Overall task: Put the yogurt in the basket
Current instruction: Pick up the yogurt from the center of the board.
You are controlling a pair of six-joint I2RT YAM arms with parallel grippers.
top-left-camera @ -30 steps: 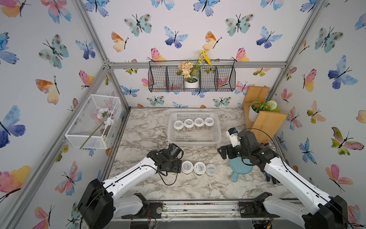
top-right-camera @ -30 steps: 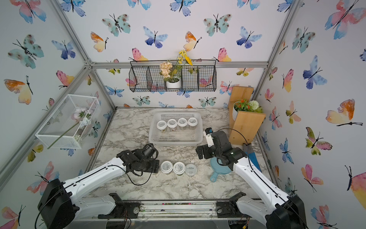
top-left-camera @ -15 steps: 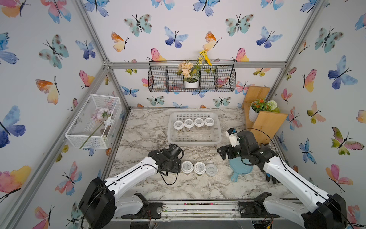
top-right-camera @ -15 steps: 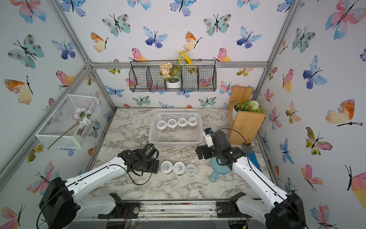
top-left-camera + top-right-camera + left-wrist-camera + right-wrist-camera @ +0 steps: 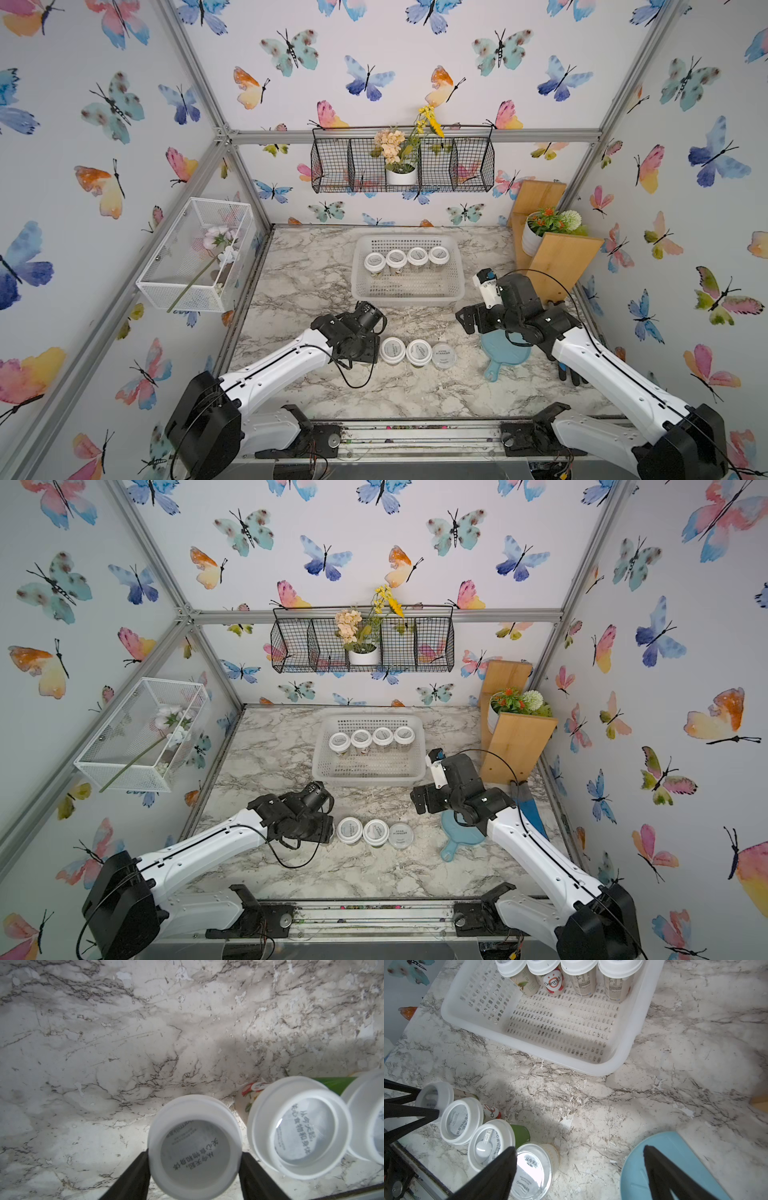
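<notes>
The white perforated basket point(image 5: 407, 300) point(image 5: 370, 777) point(image 5: 550, 1057) stands mid-table with several yogurt jars point(image 5: 396, 258) point(image 5: 550, 978) in a row along its far side. Three more yogurt jars point(image 5: 418, 352) point(image 5: 376, 832) stand in a line near the front; the rightmost point(image 5: 444, 355) point(image 5: 533, 1169) has a flatter, paler lid. A further jar point(image 5: 194, 1147) point(image 5: 433, 1097) at the line's left end sits between my left gripper's point(image 5: 372, 349) point(image 5: 194, 1155) fingers, which press on both sides of its lid. My right gripper point(image 5: 467, 322) point(image 5: 579, 1148) hangs open above bare table, right of the line.
A blue paddle-shaped board point(image 5: 505, 353) point(image 5: 675, 1167) lies under the right arm. A wooden stand with a potted plant point(image 5: 552, 253) fills the back right corner. On the walls hang a black wire basket point(image 5: 403, 166) and a white mesh box point(image 5: 195, 253).
My left gripper's fingers have closed in on the leftmost jar of the front line. Both arms have hardly shifted.
</notes>
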